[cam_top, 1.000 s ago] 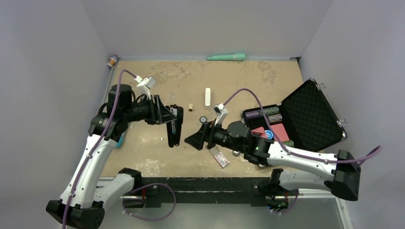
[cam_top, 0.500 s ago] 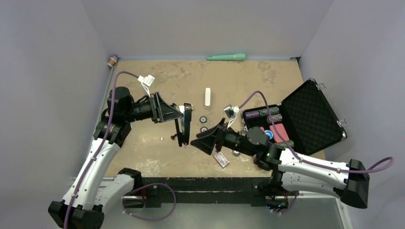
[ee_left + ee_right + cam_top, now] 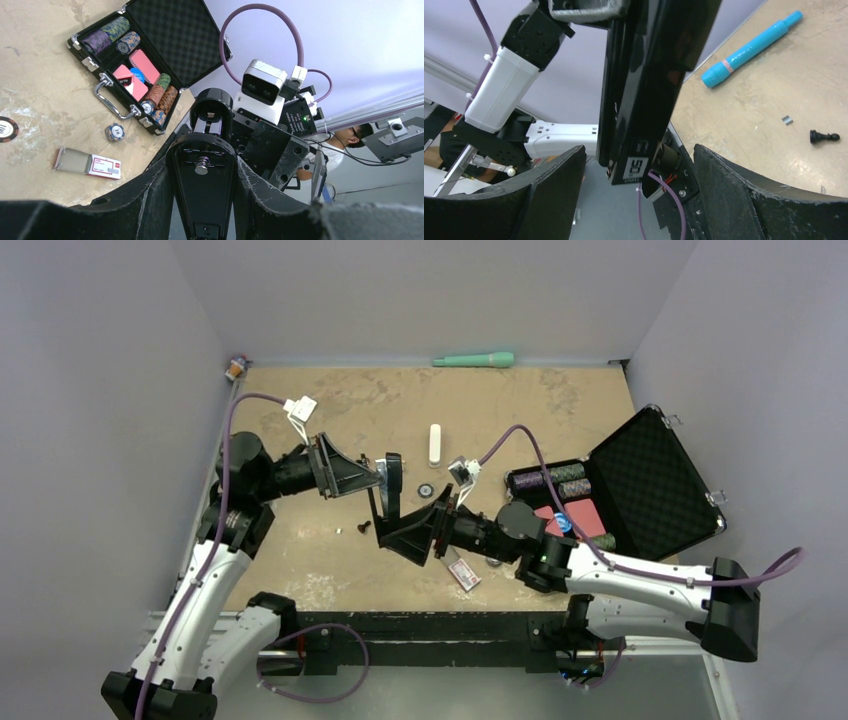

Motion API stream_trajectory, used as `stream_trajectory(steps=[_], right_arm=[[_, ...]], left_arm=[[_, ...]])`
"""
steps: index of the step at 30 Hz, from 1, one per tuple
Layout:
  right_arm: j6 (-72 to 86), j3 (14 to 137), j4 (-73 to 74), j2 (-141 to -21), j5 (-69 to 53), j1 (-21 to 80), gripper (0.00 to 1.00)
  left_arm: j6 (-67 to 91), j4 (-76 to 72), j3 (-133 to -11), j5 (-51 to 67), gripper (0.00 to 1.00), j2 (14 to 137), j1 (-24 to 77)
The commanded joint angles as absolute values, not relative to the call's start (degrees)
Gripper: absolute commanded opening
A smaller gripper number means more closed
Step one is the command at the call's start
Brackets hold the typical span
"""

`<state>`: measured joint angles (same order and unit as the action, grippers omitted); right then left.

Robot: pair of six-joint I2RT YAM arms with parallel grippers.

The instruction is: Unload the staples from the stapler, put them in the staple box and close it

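The slim black stapler (image 3: 386, 496) hangs upright above the table's middle, held at its upper end by my left gripper (image 3: 381, 474). In the left wrist view the stapler (image 3: 202, 175) fills the gap between my shut fingers (image 3: 150, 200), its spring pin showing. My right gripper (image 3: 393, 536) is open, and its wide-apart fingers flank the stapler's lower end without touching it. In the right wrist view the stapler (image 3: 644, 85) hangs between the two fingers (image 3: 549, 195), with free room on both sides.
An open black case (image 3: 640, 480) of poker chips and cards sits at the right. A small staple box (image 3: 463, 573), loose chips (image 3: 426, 490), a white stick (image 3: 435, 443) and a black pawn (image 3: 824, 136) lie nearby. A blue marker (image 3: 749, 47) lies left, a teal pen (image 3: 473, 360) at the back.
My left gripper has carried the stapler rightward and up. My right gripper has moved left and now brackets the stapler's lower end.
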<state>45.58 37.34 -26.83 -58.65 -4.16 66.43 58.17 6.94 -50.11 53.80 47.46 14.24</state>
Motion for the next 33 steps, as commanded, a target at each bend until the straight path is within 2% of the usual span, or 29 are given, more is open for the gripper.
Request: stream_trajectory(steps=[1, 9, 14, 17, 19, 20, 21, 24, 25, 26, 29, 30, 31, 33], right_arm=[[43.6, 42.3, -30.5, -59.9, -5.2, 66.7, 0.83], [43.4, 45.0, -31.3, -63.6, -7.2, 67.2, 0.79], [43.2, 47.0, -32.1, -66.1, -9.4, 67.9, 0.69], [43.4, 47.3, -32.2, -66.8, -9.4, 68.2, 0.52], [43.7, 47.1, -32.2, -66.7, -8.9, 68.3, 0.20], [43.9, 46.9, -32.3, -66.6, -8.5, 68.3, 0.07], [44.1, 46.7, -32.1, -66.4, -8.2, 68.3, 0.00], [45.0, 45.9, -31.2, -65.2, -6.1, 68.3, 0.00], [45.1, 45.7, -30.5, -64.8, -5.4, 68.3, 0.00], [45.4, 45.5, -29.5, -64.3, -4.7, 68.3, 0.00], [46.0, 45.5, -25.1, -62.9, -2.5, 68.4, 0.00], [46.1, 45.7, -22.9, -62.3, -1.4, 68.4, 0.00], [46.2, 46.1, -20.3, -61.9, -0.3, 68.3, 0.00], [46.8, 47.1, -15.9, -61.3, 1.3, 68.4, 0.00]], left_arm=[[62.2, -1.6, -50.1, 55.3, 0.00, 45.3, 14.3], [62.5, -1.3, -49.9, 55.3, 0.00, 44.0, 14.3], [61.5, -0.1, -49.9, 54.6, 0.00, 43.4, 14.3], [60.8, 0.9, -49.9, 54.4, 0.00, 42.8, 14.3], [60.0, 3.0, -50.0, 54.3, 0.00, 42.3, 14.3], [59.3, 3.8, -50.1, 54.0, 0.00, 42.0, 14.3], [58.5, 5.2, -50.4, 53.4, 0.00, 41.7, 14.3], [54.2, 12.7, -51.9, 50.7, 0.00, 41.0, 14.3], [52.9, 14.0, -52.4, 49.8, 0.08, 40.7, 14.3], [51.3, 17.3, -53.0, 48.6, 0.20, 40.4, 14.3], [43.5, 29.5, -56.8, 42.3, 0.70, 39.4, 14.2], [41.0, 33.4, -58.0, 39.4, 0.81, 39.0, 14.2], [38.7, 36.8, -59.1, 36.4, 0.90, 38.5, 14.2], [35.0, 42.4, -60.6, 30.7, 1.00, 37.7, 14.1]])
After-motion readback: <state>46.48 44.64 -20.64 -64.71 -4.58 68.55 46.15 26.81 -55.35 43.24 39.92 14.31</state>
